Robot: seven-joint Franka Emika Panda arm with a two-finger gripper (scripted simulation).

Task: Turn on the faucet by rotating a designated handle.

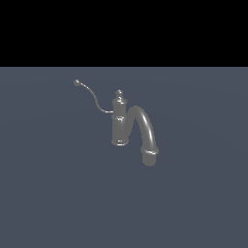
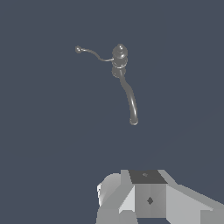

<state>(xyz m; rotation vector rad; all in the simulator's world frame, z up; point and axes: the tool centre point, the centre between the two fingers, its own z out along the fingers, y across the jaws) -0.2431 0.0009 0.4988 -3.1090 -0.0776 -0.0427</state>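
Grey faucet, thin handle, well apart from tool

Exterior view: faucet seen obliquely from above, at moderate distance. Wrist view: same faucet seen from almost straight overhead, well apart, gripper body in foreground. Faucet shared by both views.
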